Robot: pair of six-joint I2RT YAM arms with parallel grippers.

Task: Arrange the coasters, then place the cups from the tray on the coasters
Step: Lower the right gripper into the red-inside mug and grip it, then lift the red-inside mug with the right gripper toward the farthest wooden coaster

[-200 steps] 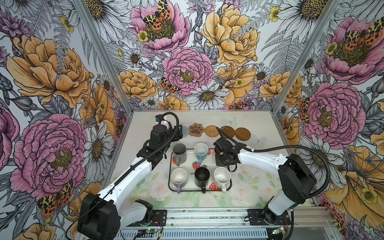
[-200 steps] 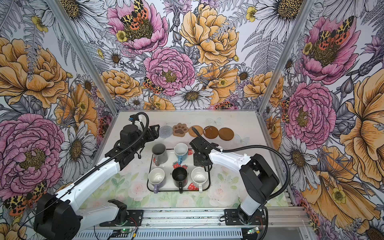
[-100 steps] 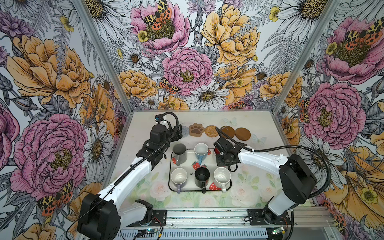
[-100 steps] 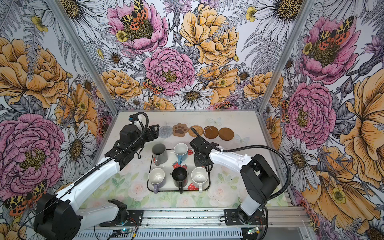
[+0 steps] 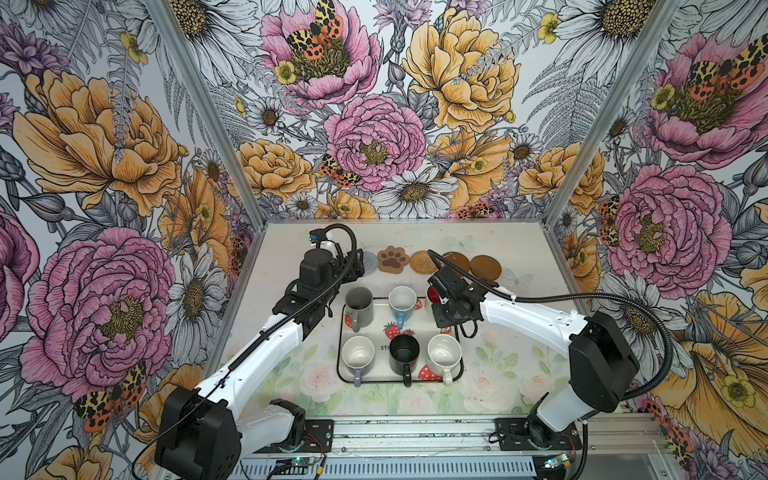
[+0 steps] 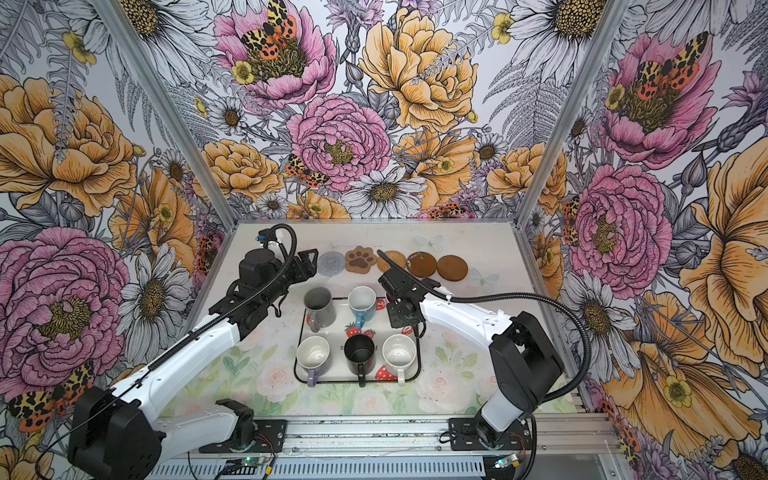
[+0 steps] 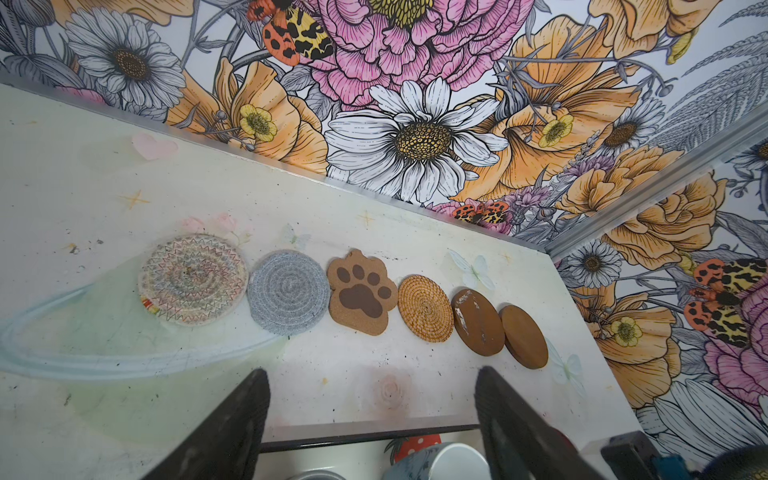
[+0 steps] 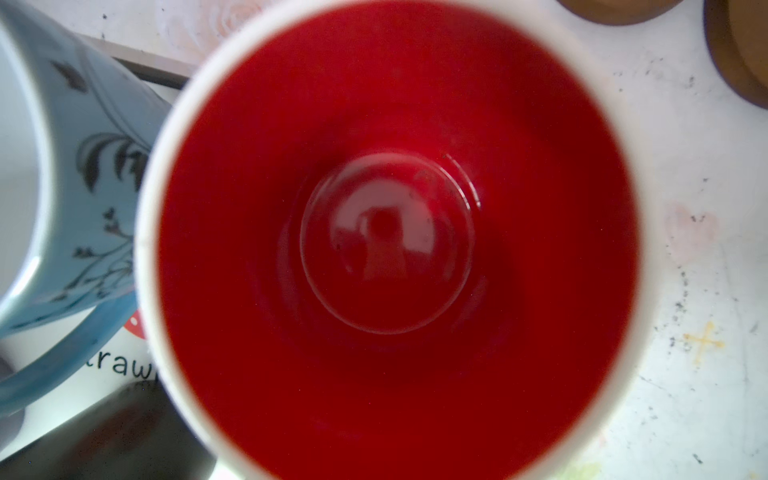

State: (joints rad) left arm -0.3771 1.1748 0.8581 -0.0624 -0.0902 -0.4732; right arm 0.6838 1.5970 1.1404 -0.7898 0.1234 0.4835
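Several coasters lie in a back row: multicolour woven [image 7: 193, 278], grey woven [image 7: 289, 293], paw-shaped [image 7: 361, 293], rattan [image 7: 426, 307] and two dark brown rounds [image 7: 478, 322] [image 7: 523, 336]. On the strawberry tray [image 5: 340, 332] stand a tall grey cup [image 5: 358, 307], a light blue one [image 5: 402, 303], lavender [image 5: 358, 353], black [image 5: 404, 351] and white speckled [image 5: 444, 353]. My left gripper [image 7: 370, 374] is open and empty above the table between tray and coasters. My right gripper [image 5: 441, 296] is shut on the white cup with red inside [image 8: 386, 241] at the tray's back right corner. Its rim hides the fingers.
Flowered walls close in the back and both sides of the table. The row of coasters runs a short way in front of the back wall. Black cables loop over both wrists. A metal rail with the arm bases runs along the front edge.
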